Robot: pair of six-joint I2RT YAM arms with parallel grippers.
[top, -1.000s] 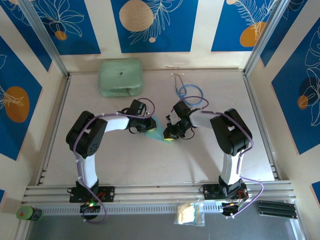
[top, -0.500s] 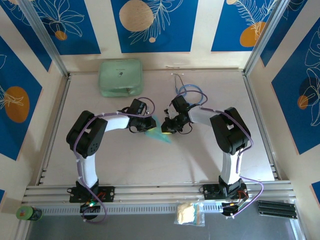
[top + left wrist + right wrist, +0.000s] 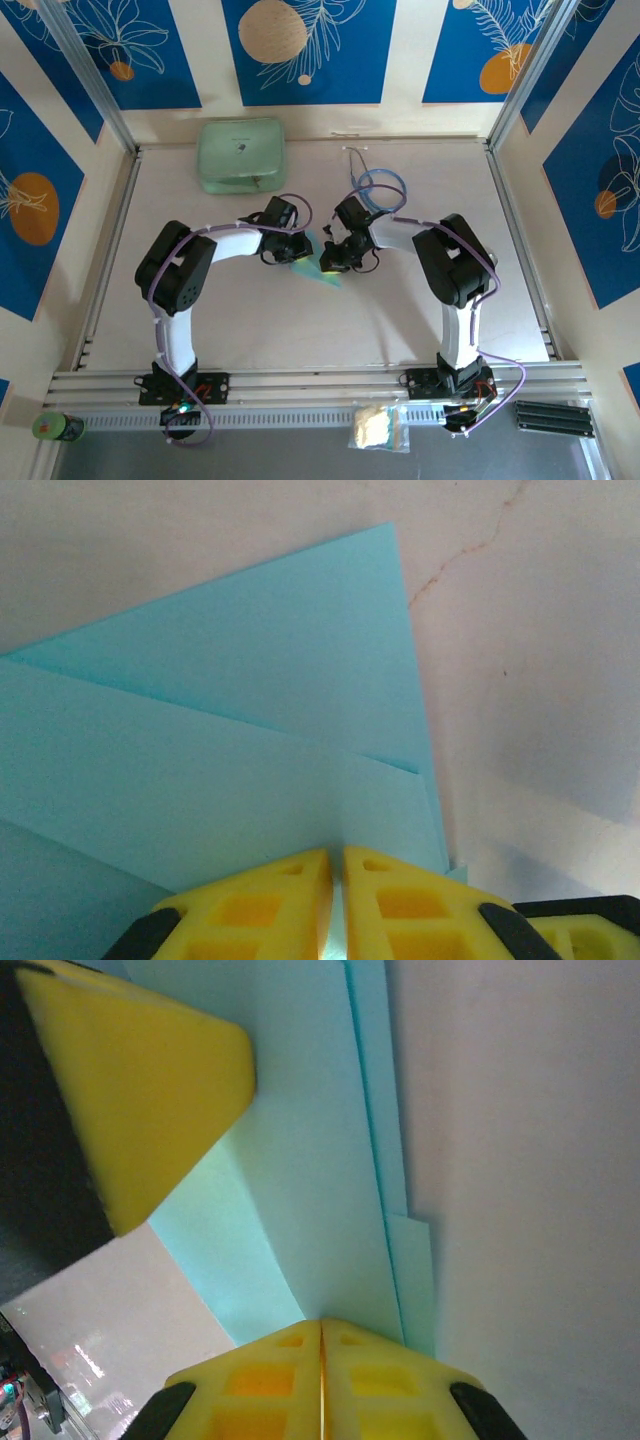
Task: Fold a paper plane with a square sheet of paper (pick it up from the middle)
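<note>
Light-blue sheet of paper (image 3: 322, 271), creased into overlapping flaps, lies near the middle of the pale table (image 3: 250, 330), caught between the two arms. From above, the left gripper (image 3: 300, 252) reaches it from about 9 o'clock and the right gripper (image 3: 334, 262) from about 3 o'clock, the two almost meeting over it.

On the left wrist camera, the yellow fingertips (image 3: 270, 905) at 6 o'clock are pressed together with just a thin slit between them. The paper lies under that slit. The layers fan away toward 12 o'clock, ending in a sharp corner near 1 o'clock.

On the right wrist camera, the right arm's yellow pads (image 3: 270, 1385) at 6 o'clock are closed flat on the paper's edge. The left arm's yellow finger sits over the sheet at 10 o'clock.

A mint-green case (image 3: 240, 155) rests well apart at 11 o'clock from the paper. A blue-tubed stethoscope (image 3: 380, 187) lies at 1 o'clock, just behind the right arm.
</note>
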